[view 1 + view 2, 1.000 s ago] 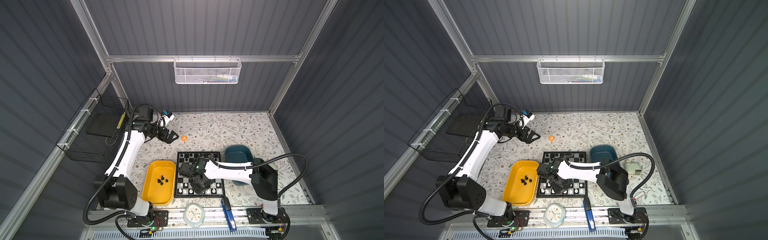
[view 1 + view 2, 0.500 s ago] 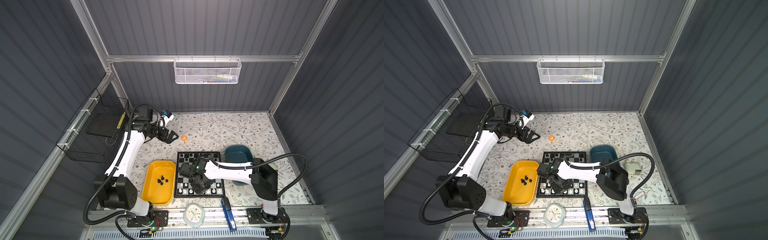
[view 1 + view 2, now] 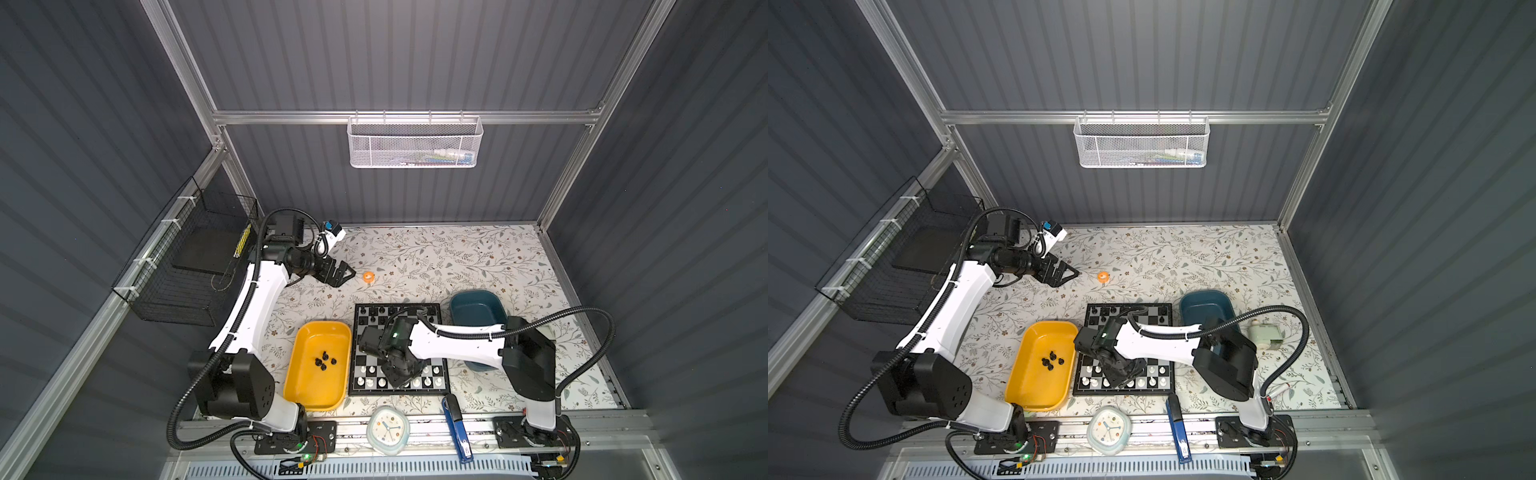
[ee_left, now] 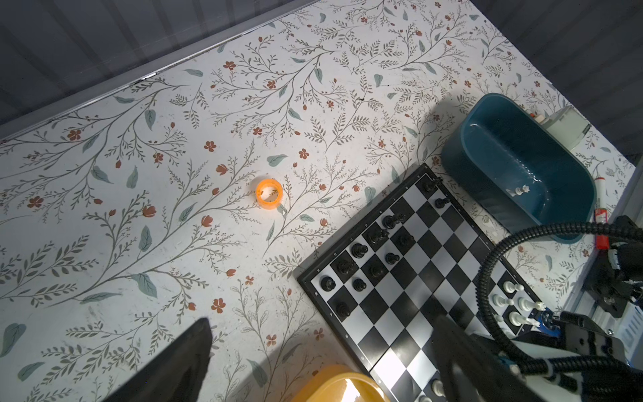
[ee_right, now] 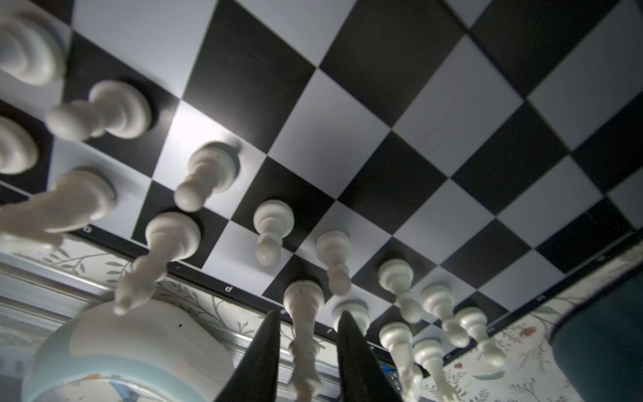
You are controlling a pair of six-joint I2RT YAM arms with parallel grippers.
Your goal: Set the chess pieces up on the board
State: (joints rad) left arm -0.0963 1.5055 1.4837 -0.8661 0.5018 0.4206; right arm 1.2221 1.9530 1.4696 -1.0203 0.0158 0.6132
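Floral-print tabletop (image 3: 457, 257) within grey ribbed walls (image 3: 395, 62); left gripper (image 3: 347, 277) wide apart, empty; right gripper (image 5: 308, 316) slightly apart astride white piece (image 5: 304, 336).

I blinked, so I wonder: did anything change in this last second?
Barely any motion shows. The right end effector stays low over the near rows of the board; its fingers now stand slightly apart around a tall white piece standing on the edge row, apparently released, though the earlier views are too small to show the grip. The open left end effector and the yellow tray have not moved.
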